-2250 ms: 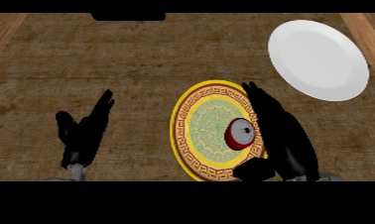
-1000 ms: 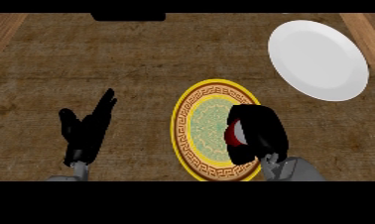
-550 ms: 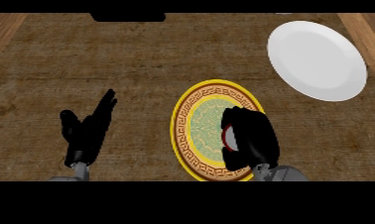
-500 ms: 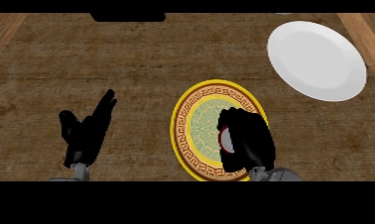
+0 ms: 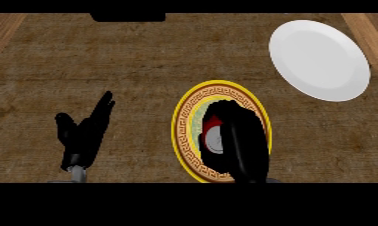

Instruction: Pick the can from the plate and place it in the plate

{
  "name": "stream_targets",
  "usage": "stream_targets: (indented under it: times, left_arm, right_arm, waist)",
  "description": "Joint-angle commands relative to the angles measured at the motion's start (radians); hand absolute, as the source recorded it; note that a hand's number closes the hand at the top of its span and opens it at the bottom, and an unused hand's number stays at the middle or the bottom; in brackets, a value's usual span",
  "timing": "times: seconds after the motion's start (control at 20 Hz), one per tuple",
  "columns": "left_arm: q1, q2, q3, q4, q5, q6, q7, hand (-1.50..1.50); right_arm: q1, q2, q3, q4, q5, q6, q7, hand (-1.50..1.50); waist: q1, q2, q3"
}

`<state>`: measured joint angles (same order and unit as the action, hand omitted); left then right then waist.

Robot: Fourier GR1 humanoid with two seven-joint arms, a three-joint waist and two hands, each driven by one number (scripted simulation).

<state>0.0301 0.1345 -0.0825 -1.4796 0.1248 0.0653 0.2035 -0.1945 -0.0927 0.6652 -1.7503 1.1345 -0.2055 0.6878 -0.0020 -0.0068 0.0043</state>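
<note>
Closed further round the can [image 5: 214, 139] on the gold-rimmed plate [image 5: 184, 120], right hand [image 5: 244, 142] now gripping, ready to lift toward the white plate [image 5: 319, 60] far right; left hand [image 5: 85, 132] open, resting near left.

**Right hand curled over the can on the patterned plate**

The right hand [image 5: 240, 142] sits over the gold-rimmed patterned plate [image 5: 186, 120] near the worktop's [image 5: 133, 65] front edge, its fingers [image 5: 225, 112] curled round the red can [image 5: 214, 137], which is mostly hidden. A plain white plate [image 5: 319, 60] lies toward the far right corner. The left hand [image 5: 83, 135] rests open, fingers up, near the front left.
</note>
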Motion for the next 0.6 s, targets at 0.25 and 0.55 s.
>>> stream_targets:
  times: [0.25,0.55]
  left_arm:
    - [0.032,0.022,0.023,0.023,0.012,-0.030,0.006,0.00]
    - [-0.002,0.001,0.017,0.024,0.008,-0.021,0.037,0.00]
  right_arm:
    - [0.066,-0.021,-0.223,-0.124,-0.076,-0.230,-0.043,1.50]
    - [0.052,-0.039,-0.403,-0.095,-0.300,-0.316,-0.148,1.50]
  waist:
    - [-0.001,0.008,-0.003]
    - [0.002,0.008,-0.003]
